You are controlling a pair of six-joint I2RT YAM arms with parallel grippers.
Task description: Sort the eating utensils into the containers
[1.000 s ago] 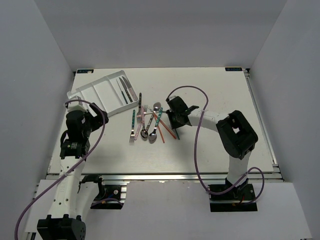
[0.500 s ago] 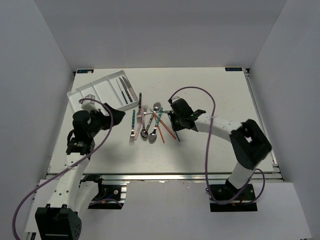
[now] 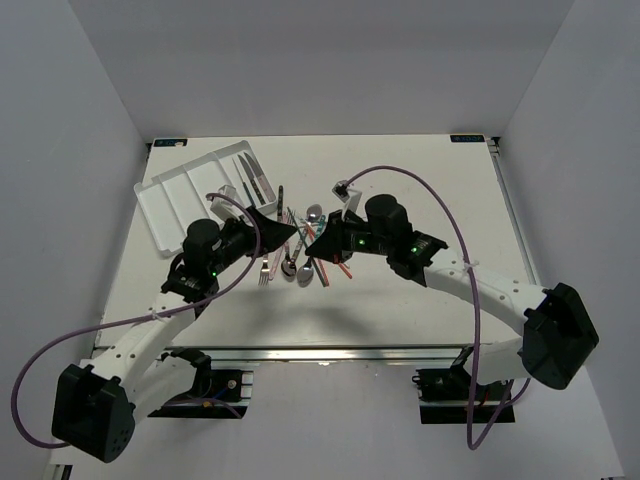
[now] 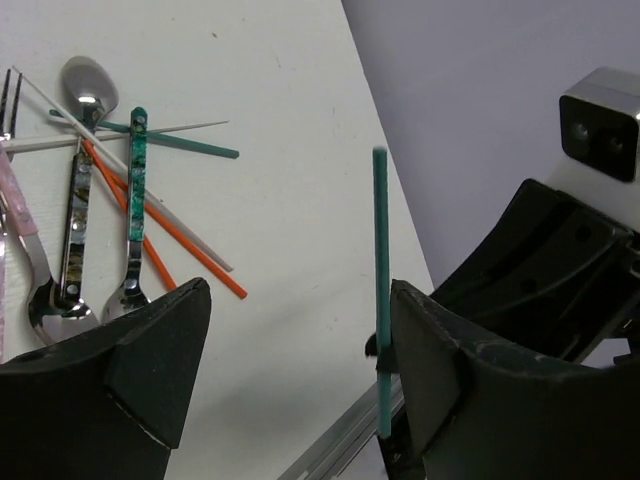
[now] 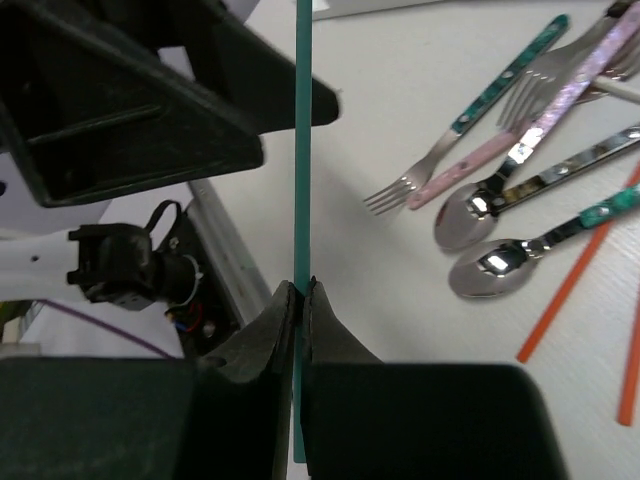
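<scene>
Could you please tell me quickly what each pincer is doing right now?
Left pincer: open, holding nothing.
Right pincer: closed on a slim teal chopstick.

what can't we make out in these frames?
- Top view: the teal chopstick, too thin to see where the right gripper and left gripper meet.
- Right wrist: the chopstick's far end, cut off by the top edge.
- Left wrist: its lower end, lost against dark gripper parts; the utensil pile, cut by the left edge.
- Top view: the near edge of the tray, under the left arm.
</scene>
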